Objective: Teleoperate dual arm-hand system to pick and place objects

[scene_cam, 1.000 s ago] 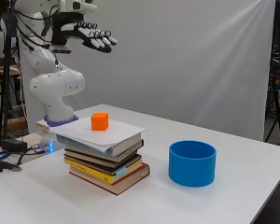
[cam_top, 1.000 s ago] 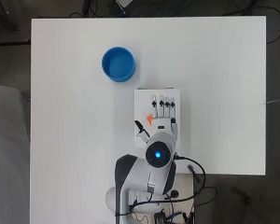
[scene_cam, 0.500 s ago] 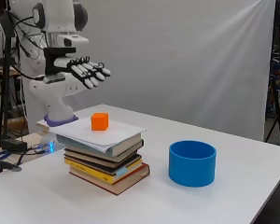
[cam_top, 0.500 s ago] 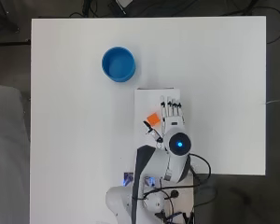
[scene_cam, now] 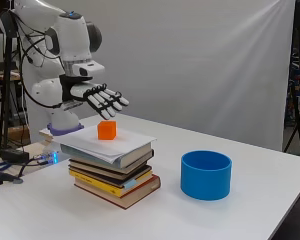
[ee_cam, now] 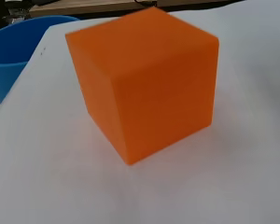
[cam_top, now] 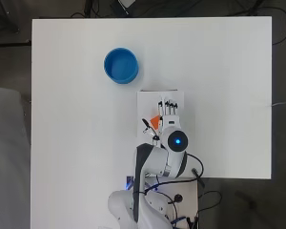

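Side view, left to right. The white robot arm [scene_cam: 72, 47] carries its black and white hand [scene_cam: 101, 99] palm down, fingers spread and nearly straight, holding nothing; it hovers just above and slightly behind the small orange cube [scene_cam: 107, 130], apart from it, a posture that suits a descent onto the cube from above. The cube rests on a white sheet of paper [scene_cam: 117, 143] covering a stack of hardcover books [scene_cam: 115, 172], which raises it off the white table [scene_cam: 230, 215] and probably eases access for the fingers. To the right, well apart from the stack, stands an empty blue cylindrical bowl [scene_cam: 206, 175], the likely destination. In the wrist view the cube [ee_cam: 144, 81] looms large in the frame, edge-on.
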`<state>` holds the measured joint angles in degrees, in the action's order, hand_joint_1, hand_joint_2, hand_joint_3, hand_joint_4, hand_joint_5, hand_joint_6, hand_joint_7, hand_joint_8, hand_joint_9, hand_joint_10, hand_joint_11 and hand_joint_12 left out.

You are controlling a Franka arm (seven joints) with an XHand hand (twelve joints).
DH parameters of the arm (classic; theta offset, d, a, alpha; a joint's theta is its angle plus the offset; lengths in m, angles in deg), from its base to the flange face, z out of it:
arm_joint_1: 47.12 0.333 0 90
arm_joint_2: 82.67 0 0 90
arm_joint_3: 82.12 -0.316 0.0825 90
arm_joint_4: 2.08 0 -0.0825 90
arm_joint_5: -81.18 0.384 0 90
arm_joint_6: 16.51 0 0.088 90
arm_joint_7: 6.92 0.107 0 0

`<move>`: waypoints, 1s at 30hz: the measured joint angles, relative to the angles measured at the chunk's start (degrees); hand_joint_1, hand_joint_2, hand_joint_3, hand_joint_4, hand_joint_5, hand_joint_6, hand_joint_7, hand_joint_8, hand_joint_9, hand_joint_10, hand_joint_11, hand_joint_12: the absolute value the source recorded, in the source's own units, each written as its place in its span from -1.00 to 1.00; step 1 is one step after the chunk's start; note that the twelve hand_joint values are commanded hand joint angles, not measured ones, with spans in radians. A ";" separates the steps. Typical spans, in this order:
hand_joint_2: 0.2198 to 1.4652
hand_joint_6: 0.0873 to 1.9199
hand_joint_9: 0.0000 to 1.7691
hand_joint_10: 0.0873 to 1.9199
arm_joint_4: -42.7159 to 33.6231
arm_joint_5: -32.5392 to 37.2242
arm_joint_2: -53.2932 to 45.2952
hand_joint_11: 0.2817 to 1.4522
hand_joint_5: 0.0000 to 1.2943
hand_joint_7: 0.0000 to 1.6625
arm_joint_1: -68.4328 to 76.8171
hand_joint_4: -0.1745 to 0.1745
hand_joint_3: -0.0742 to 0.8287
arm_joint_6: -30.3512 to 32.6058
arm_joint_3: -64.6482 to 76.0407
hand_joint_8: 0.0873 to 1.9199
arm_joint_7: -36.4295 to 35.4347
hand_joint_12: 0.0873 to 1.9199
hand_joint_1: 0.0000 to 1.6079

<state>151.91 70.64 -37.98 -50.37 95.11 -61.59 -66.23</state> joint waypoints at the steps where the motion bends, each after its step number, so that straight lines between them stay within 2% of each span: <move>1: 0.19 -1.00 -0.45 -1.00 1.23 -0.32 0.23 -0.58 -0.69 -0.64 -0.12 0.31 -0.82 1.11 0.34 -1.00 -0.28 -1.00 -0.74; 3: 0.19 -1.00 -0.46 -1.00 2.82 -0.86 0.48 -0.58 -0.71 -0.65 -0.24 0.29 -0.82 2.75 1.00 -1.00 -1.90 -1.00 -0.74; 7: 0.20 -1.00 -0.47 -1.00 4.35 -1.22 1.38 -0.59 -0.72 -0.67 -0.48 0.23 -0.82 2.15 1.36 -1.00 -5.88 -1.00 -0.74; 12: 0.21 -1.00 -0.45 -1.00 5.95 -1.24 0.54 -0.59 -0.70 -0.65 -0.45 0.22 -0.82 1.36 1.83 -1.00 -5.62 -1.00 -0.74; 13: 0.29 -1.00 -0.34 -1.00 5.56 -1.20 -0.02 -0.52 -0.56 -0.52 -0.39 0.26 -0.81 1.18 1.99 -1.00 -5.51 -1.00 -0.64; 14: 0.38 -1.00 -0.17 -1.00 5.14 -1.14 -0.58 -0.39 -0.28 -0.31 -0.33 0.45 -0.80 1.01 2.16 -1.00 -5.39 -1.00 -0.48; 15: 0.52 -0.46 -0.15 -0.37 4.88 -1.10 -1.13 -0.23 -0.13 -0.30 -0.21 0.68 -0.84 1.00 2.41 -0.38 -5.28 -0.92 -0.26; 16: 0.65 0.06 -0.17 0.22 4.85 -1.08 -1.82 -0.28 -0.10 -0.33 -0.14 0.83 -0.85 1.38 2.88 0.23 -5.08 -0.50 -0.15; 17: 0.75 0.34 -0.19 0.60 4.92 -0.94 -2.54 -0.39 -0.14 -0.32 -0.09 0.44 -0.84 2.02 3.42 0.58 -4.99 -0.15 0.04; 18: 0.80 0.47 -0.21 0.78 5.03 -0.68 -3.18 -0.48 -0.17 -0.29 -0.03 0.08 -0.84 2.76 4.00 0.74 -5.40 0.04 0.17; 19: 0.82 0.53 -0.22 0.86 5.07 -0.40 -3.36 -0.53 -0.19 -0.27 0.02 -0.17 -0.84 3.10 4.46 0.80 -6.39 0.13 0.25; 21: 0.84 0.60 -0.23 0.93 4.65 0.91 -3.19 -0.57 -0.23 -0.25 0.32 -0.30 -0.83 3.11 5.29 0.83 -9.79 0.22 0.31; 23: 0.86 0.64 -0.21 0.98 2.59 4.15 -3.19 -0.57 -0.25 -0.26 0.88 -0.27 -0.83 2.55 5.42 0.86 -13.79 0.39 0.31; 25: 0.84 0.59 -0.13 1.00 -0.58 7.30 -3.63 -0.53 -0.22 -0.24 1.60 -0.43 -0.84 2.66 4.83 0.86 -15.96 0.58 0.34; 27: 0.82 0.53 0.00 1.00 -5.11 9.60 -4.42 -0.41 -0.18 -0.21 2.36 -0.69 -0.85 1.97 3.61 0.86 -16.51 0.78 0.37; 28: 0.79 0.53 0.07 1.00 -7.48 10.49 -4.99 -0.33 -0.12 -0.21 2.72 -0.10 -0.85 0.95 2.97 0.92 -16.41 0.87 0.26; 29: 0.76 0.54 0.12 1.00 -10.04 11.40 -5.76 -0.26 -0.07 -0.20 3.13 0.39 -0.85 -0.38 2.35 0.97 -16.26 0.93 0.17; 30: 0.74 0.55 0.17 1.00 -12.66 12.27 -6.62 -0.20 -0.04 -0.18 3.52 0.69 -0.85 -1.77 1.66 0.99 -16.01 0.97 0.12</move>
<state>139.25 82.91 -44.61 -46.85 93.34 -59.93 -82.24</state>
